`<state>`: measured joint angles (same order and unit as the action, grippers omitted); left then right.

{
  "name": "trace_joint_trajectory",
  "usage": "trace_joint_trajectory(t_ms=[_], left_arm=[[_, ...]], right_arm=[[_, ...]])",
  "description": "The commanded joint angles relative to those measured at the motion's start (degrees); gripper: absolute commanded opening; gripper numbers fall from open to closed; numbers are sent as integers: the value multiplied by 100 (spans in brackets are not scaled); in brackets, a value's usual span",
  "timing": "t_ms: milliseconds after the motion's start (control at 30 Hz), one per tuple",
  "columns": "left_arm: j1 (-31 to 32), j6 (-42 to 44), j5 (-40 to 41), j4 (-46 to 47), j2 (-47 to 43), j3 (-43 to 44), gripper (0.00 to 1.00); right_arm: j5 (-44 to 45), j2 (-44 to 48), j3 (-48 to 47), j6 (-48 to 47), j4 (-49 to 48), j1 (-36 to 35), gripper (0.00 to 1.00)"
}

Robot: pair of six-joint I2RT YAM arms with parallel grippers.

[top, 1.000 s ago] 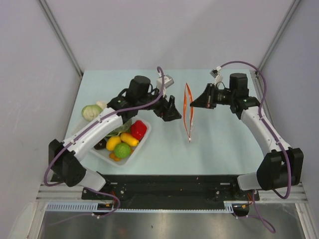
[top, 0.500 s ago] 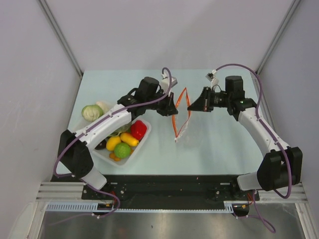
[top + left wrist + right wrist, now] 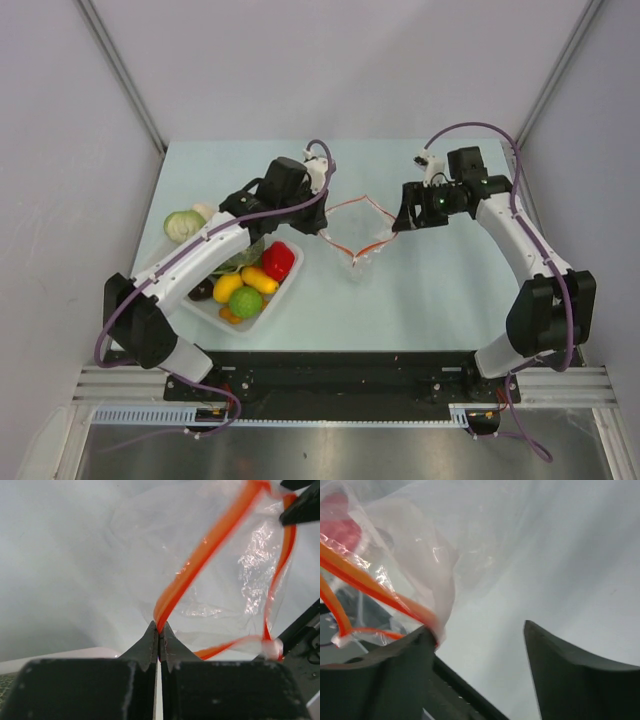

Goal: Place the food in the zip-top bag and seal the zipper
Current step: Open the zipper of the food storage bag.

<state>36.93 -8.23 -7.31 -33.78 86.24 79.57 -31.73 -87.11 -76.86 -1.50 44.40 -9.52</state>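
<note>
pale blue-green desk [image 3: 450,290] fills the floor of a grey-walled booth, and both arms are reached in over its middle. a clear tray [image 3: 262,318] of toy produce is seen at the left, with the bright green fruit [image 3: 245,301] inside it and the cabbage head [image 3: 183,224] in its far left corner.

the zip-top bag [image 3: 362,250] is held up between the two grippers, well apart from the tray, and no food is seen in it. its mouth is turned upward and spread into a diamond. the zipper [image 3: 200,555] is drawn apart toward left and right, so the long axis of the mouth appears to run left to right, with the white end piece at the near corner.

the left gripper [image 3: 159,630] is closed tight on one lip of the zipper. the right gripper [image 3: 477,627] is seen with its jaws apart, the other lip only resting against one finger.

the step in hand is judged to be the opening of the mouth. next, the mouth must be kept wide by a firm hold while a piece of food is fetched and lowered in.
</note>
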Motion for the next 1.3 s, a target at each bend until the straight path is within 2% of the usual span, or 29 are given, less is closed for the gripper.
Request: trace_joint_trajectory(t_ms=[0,67,133,233,367,467,600,667,767,1000,1100,1167,1200,1233,1267], left_arm=[[7,-354,-446,126,-143,102,0],[7,-591,-455,73,24,225,0],[7,-732,-386,65,42,322,0],[7,-1005,-341,38,95,392,0],[-10,-1251,-429,117,104,393,0],[-89,-1417,-438,152,121,349,0],[-177,-1681,-140,73,209,410,0],[-186,-1883,-43,47,227,410,0],[-186,-2068,142,-6,245,428,1],[-230,-2367,309,-208,376,638,0],[-230,-2525,266,-243,490,796,0],[-221,-2578,257,-261,552,919,0],[-230,-2570,283,-278,570,955,0],[-239,-2544,309,-296,570,964,0],[-317,-2526,301,-305,526,929,0]], right_arm=[[-342,88,-418,-194,289,-120,82],[-492,211,-391,8,17,-251,89],[-527,414,-347,342,-255,-305,90],[-493,607,-259,589,-441,-436,89],[-194,493,-233,510,-213,-639,81],[-211,467,-58,554,-177,-770,81],[-194,651,241,922,-502,-973,86],[131,599,146,1386,-573,-1069,89],[-17,537,-83,1608,-599,-1096,91],[-159,248,-426,1740,-792,-1526,91],[288,55,-558,1819,-1152,-1860,87],[842,-183,-628,1864,-1258,-2036,80],[983,-253,-707,1855,-1267,-2115,77],[1141,-376,-716,1864,-1250,-2124,67],[1194,-403,-716,1829,-1232,-2124,63]])
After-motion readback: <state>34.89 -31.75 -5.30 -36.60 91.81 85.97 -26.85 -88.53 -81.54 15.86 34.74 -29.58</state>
